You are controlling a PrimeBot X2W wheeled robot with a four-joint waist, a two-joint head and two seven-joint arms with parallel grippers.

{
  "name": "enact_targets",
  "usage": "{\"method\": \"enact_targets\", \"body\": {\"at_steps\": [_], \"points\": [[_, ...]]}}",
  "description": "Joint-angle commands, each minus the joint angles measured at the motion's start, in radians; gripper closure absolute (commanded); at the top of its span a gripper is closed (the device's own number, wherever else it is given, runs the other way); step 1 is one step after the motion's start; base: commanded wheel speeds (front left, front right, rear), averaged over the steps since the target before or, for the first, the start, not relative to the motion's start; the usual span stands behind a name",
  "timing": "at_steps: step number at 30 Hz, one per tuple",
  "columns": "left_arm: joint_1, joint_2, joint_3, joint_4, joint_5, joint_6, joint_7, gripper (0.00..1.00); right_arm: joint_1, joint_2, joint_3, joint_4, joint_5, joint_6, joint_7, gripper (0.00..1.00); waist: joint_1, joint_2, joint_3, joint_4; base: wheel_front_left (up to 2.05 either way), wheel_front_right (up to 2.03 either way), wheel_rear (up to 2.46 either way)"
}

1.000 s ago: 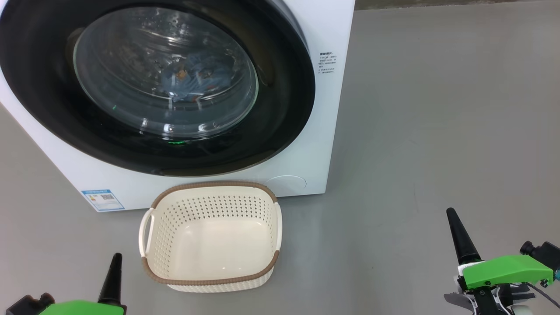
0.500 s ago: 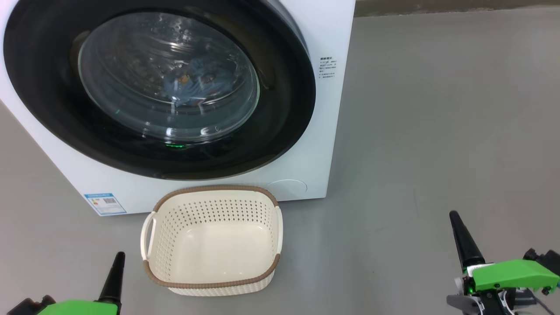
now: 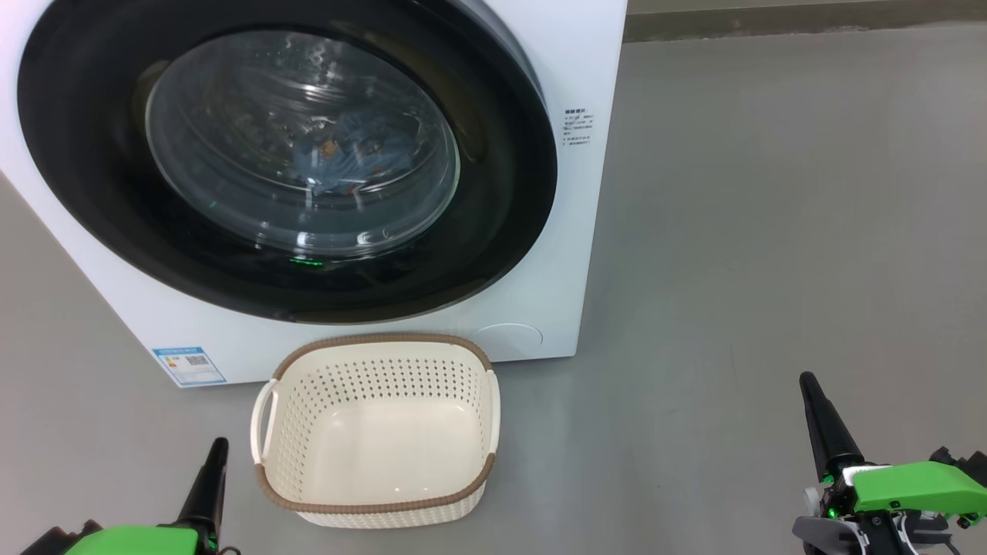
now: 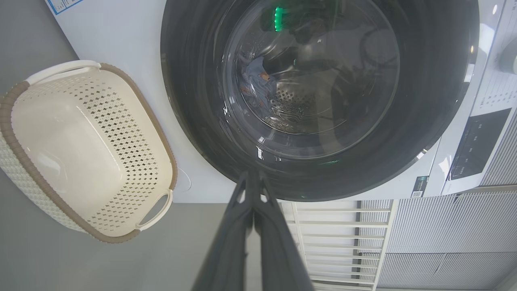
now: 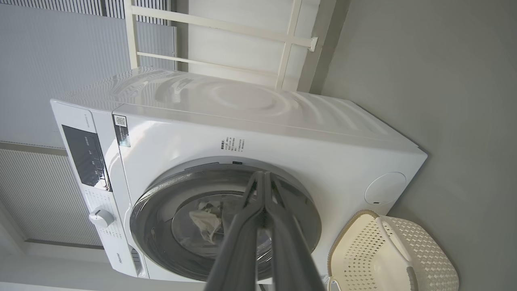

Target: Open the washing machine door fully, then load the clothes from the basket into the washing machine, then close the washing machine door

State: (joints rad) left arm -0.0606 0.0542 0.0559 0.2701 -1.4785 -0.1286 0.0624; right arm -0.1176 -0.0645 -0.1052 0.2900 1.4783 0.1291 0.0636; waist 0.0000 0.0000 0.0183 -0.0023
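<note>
The washing machine (image 3: 586, 69) stands white and boxy ahead, and its door (image 3: 501, 193), with a glossy black rim, lies shut against the front. Through the glass bowl, light-blue clothes (image 3: 343, 154) lie inside the drum; the left wrist view shows the clothes (image 4: 254, 81) too. The cream basket (image 3: 370, 378) sits on the floor just before the machine with nothing in it. My left gripper (image 3: 220, 445) is shut at the lower left beside the basket. My right gripper (image 3: 807, 379) is shut at the lower right, well away from the basket. Neither holds anything.
Grey floor (image 3: 771, 231) stretches wide to the right of the machine. A blue label sticker (image 3: 189, 364) and a round cover (image 3: 509, 339) mark the machine's lower front. A dark control panel (image 5: 87, 157) and a knob (image 5: 101, 218) sit at its top. A white railing (image 4: 343, 234) stands behind.
The whole head picture has shifted a little, so the camera has moved: machine and basket sit slightly lower. Both grippers stay shut and show in nearly the same places at the bottom corners.
</note>
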Motion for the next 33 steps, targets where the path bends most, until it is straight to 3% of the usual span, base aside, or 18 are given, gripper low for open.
{"method": "enact_targets", "body": {"at_steps": [1, 13, 33], "points": [[-0.042, 0.013, 0.036, -0.024, -0.032, -0.002, 0.01, 1.0, 0.001, 0.0, 0.015, -0.034, 0.035, 0.002, 0.012, 1.0, 0.0, 0.0, -0.002, 0.0, 0.0, 0.0, 0.0], [-0.047, 0.004, 0.048, -0.025, -0.138, -0.002, 0.043, 1.0, 0.01, 0.009, -0.002, -0.046, 0.136, 0.002, 0.045, 1.0, 0.0, 0.0, -0.015, 0.002, 0.0, 0.0, 0.0], [-0.047, 0.002, 0.051, -0.025, -0.136, -0.002, 0.045, 1.0, 0.01, 0.011, -0.004, -0.046, 0.134, 0.002, 0.046, 1.0, 0.0, 0.0, -0.015, 0.002, 0.0, 0.0, 0.0]]}}
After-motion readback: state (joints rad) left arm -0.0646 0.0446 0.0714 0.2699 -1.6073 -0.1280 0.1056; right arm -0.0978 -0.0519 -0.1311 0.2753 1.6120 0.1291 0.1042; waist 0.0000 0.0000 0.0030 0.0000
